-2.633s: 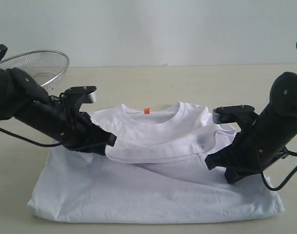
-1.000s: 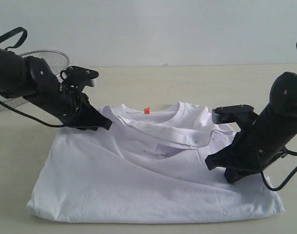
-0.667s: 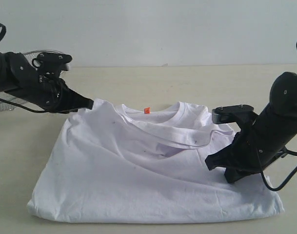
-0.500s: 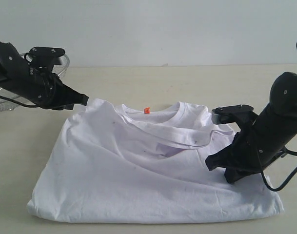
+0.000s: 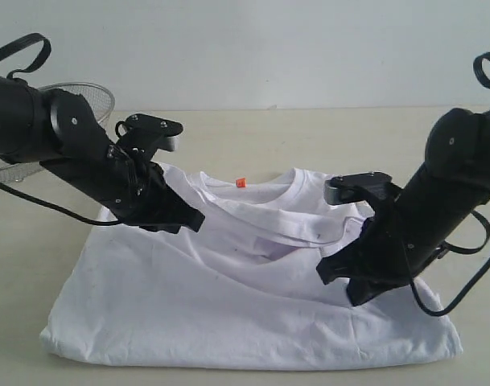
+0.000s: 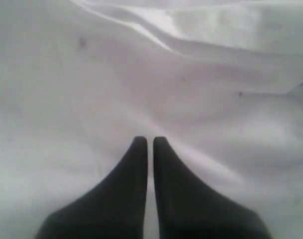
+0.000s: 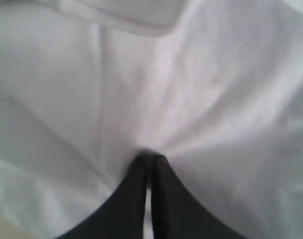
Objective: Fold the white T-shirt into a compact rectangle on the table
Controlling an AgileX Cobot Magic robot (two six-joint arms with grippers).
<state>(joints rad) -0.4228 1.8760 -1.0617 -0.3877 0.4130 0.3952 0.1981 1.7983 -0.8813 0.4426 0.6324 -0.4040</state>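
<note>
A pale beige desk point(image 5: 309, 137) bore the shirt point(image 5: 228, 314), a mesh basket point(image 5: 92, 95) far left, a plain wall point(image 5: 269, 48) behind. The left claw point(image 5: 196, 219) hovered pressed together above cloth; the right claw point(image 5: 327, 273) pinched the shirt.

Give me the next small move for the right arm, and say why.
Probably draw the right gripper a little toward the middle of the white T-shirt. Its jaws are shut with creases gathering at the tips in the wrist view, so it seems to pinch cloth, and that side lies spread wide on the table.
</note>
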